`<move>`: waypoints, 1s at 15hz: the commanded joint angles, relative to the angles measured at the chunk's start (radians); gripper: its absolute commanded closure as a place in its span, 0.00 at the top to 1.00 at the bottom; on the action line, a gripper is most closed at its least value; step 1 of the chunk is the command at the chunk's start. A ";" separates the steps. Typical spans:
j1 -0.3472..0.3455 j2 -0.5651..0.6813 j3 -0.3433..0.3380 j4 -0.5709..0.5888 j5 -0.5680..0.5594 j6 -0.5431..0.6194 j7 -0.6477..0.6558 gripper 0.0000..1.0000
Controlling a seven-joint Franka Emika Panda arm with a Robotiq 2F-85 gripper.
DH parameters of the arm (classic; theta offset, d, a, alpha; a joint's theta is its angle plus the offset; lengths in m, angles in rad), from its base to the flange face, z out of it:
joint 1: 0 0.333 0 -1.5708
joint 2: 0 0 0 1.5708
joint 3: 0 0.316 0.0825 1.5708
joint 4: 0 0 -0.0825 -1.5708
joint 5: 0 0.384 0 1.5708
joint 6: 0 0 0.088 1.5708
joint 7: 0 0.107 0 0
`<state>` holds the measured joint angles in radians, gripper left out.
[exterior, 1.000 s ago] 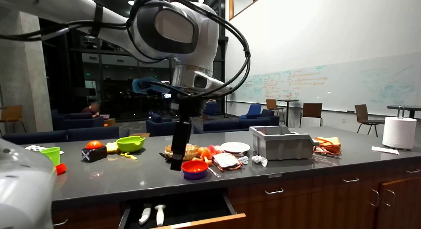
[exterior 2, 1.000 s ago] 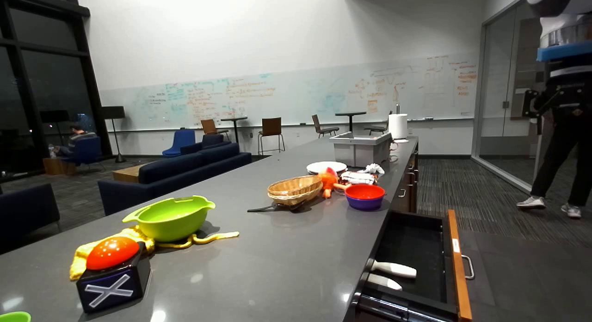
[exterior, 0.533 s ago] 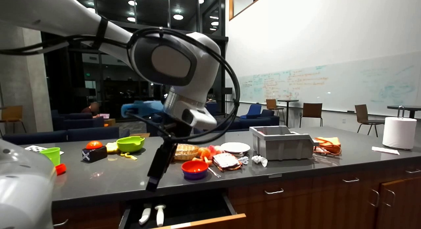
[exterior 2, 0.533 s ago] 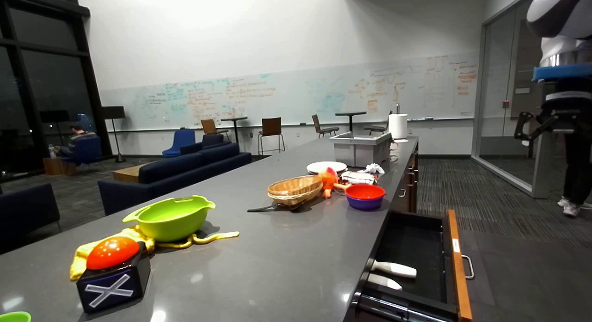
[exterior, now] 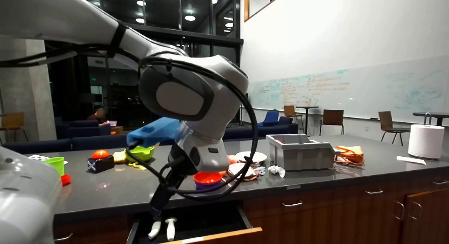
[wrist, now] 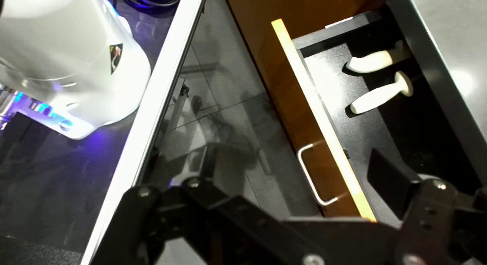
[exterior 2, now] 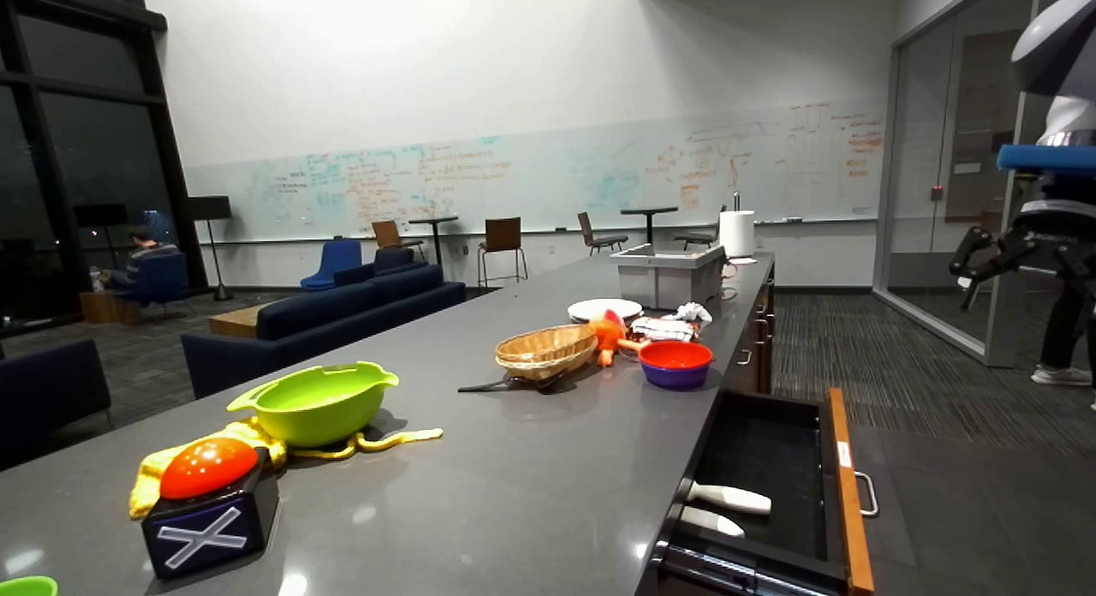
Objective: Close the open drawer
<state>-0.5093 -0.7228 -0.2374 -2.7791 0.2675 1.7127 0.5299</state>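
A whiteboard (exterior 2: 548,185) covered in marker writing runs along the white wall (exterior 2: 428,56) beyond the gray countertop (exterior 2: 514,467). Below the countertop's edge, we see the drawer (exterior 2: 766,442) standing open, a metal handle (exterior 2: 873,497) on its wooden front (exterior 2: 849,510) and two pale-handled tools (wrist: 378,99) lying inside. In the wrist view, we find the gripper (wrist: 293,162) with its jaws wide apart, one finger (wrist: 392,181) showing against the drawer's interior, the other against the floor (wrist: 236,86) outside. On the countertop, a red-and-purple bowl (exterior 2: 676,373) sits near a wicker basket (exterior 2: 548,352), and a gray bin (exterior 2: 672,283) stands farther along.
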 commanded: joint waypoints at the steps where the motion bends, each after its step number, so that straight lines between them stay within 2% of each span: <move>1: -0.027 0.091 -0.055 0.002 0.084 0.050 -0.019 1.00; 8: -0.008 0.288 -0.140 0.079 0.295 0.056 -0.052 1.00; 15: 0.021 0.485 -0.165 0.192 0.517 -0.021 -0.060 1.00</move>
<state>-0.5069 -0.3481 -0.3818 -2.6585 0.7150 1.7514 0.4828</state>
